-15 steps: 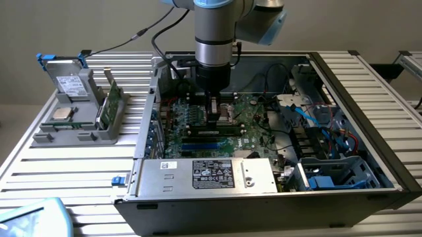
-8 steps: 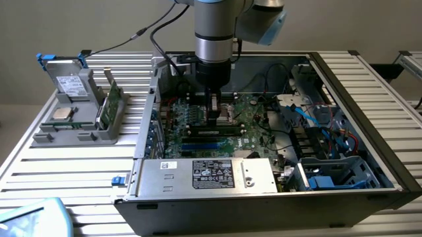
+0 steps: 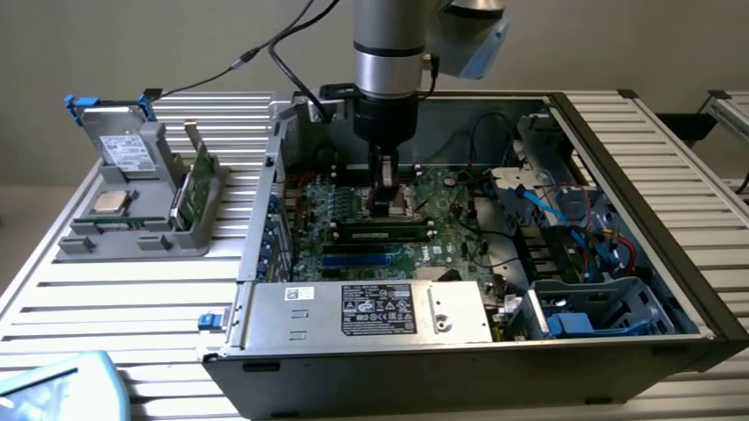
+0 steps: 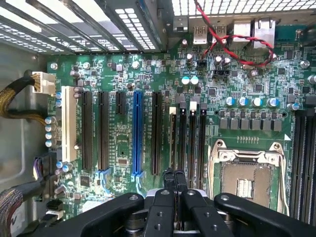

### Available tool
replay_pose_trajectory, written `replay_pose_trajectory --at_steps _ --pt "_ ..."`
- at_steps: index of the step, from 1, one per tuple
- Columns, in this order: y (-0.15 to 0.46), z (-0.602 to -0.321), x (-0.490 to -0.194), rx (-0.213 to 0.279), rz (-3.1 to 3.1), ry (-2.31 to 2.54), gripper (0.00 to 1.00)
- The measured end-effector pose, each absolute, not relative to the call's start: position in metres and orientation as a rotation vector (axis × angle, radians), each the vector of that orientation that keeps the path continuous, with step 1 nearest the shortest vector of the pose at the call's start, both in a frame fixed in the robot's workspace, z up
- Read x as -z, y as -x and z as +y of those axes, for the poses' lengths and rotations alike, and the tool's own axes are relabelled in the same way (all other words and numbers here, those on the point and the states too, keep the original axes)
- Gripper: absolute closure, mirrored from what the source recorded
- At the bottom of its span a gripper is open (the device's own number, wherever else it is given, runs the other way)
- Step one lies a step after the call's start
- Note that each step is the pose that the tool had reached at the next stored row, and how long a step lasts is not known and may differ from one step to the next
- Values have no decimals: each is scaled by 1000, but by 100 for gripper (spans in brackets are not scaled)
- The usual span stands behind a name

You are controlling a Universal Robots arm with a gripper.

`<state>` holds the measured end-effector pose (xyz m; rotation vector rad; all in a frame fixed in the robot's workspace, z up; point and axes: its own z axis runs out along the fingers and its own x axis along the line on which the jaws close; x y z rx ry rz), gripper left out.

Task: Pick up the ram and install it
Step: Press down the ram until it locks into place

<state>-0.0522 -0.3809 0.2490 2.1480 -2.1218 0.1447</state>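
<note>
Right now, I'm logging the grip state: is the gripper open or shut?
Shut. In the wrist view the gripper has its fingers pressed together with no gap, just above the motherboard.

Pincer (image 3: 387, 209) tips in view

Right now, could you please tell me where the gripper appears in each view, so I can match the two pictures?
Exterior view: the gripper hangs at centre, pointing down inside the open computer case.
Wrist view: the gripper, shut, sits beside the empty processor socket, at the ends of the black memory slots.
Shared landmark: the green motherboard under the gripper.
</note>
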Motion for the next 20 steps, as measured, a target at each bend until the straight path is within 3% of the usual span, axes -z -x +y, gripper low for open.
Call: replay_pose_trajectory --at_steps 20 --pt "33 -382 -260 -79 -2132 -2164 89"
